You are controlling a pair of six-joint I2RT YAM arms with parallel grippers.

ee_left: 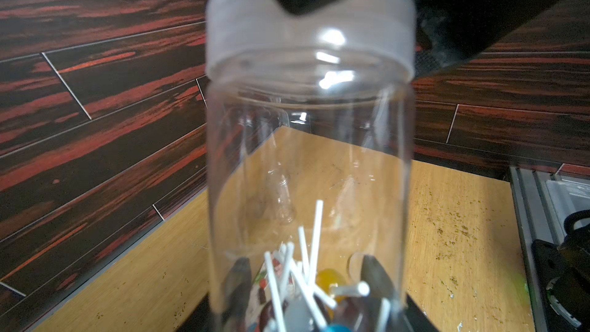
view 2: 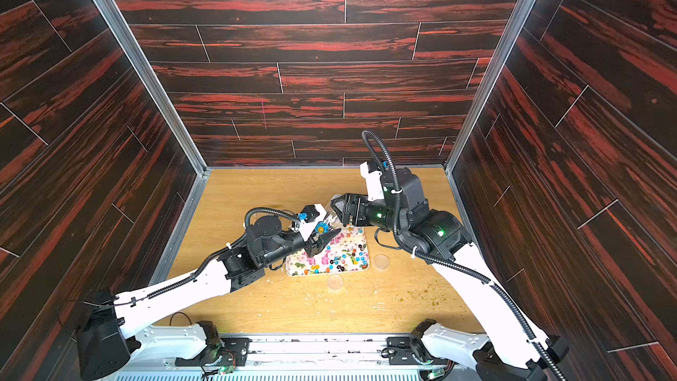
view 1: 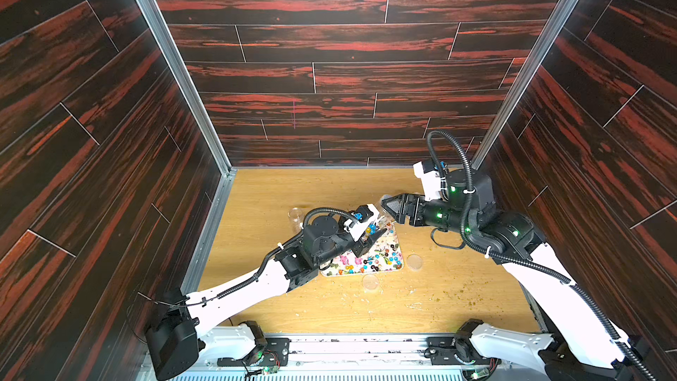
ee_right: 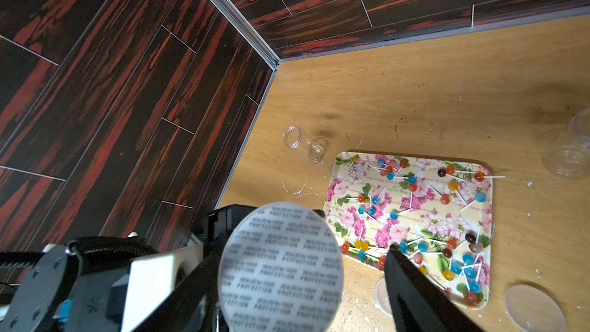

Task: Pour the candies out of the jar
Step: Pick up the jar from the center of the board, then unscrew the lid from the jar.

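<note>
Left gripper (view 1: 372,240) pinches capped jar (ee_left: 306,154) over tray (ee_right: 427,221); right gripper (view 1: 388,207) spread at lid (ee_right: 281,266).

A floral tray (view 1: 342,263) strewn with candies (view 1: 379,260) lies on the wooden desk (view 1: 293,306). The left claw (view 1: 372,239) clamps a clear jar (view 1: 377,222) above the tray's far corner, with coloured candies inside. The right claw (view 1: 386,206) sits at the jar's upper end, its grip unclear. Two round lids (view 1: 414,262) lie beside the tray. An empty jar (view 1: 295,214) lies beyond the left arm (view 1: 256,284).
</note>
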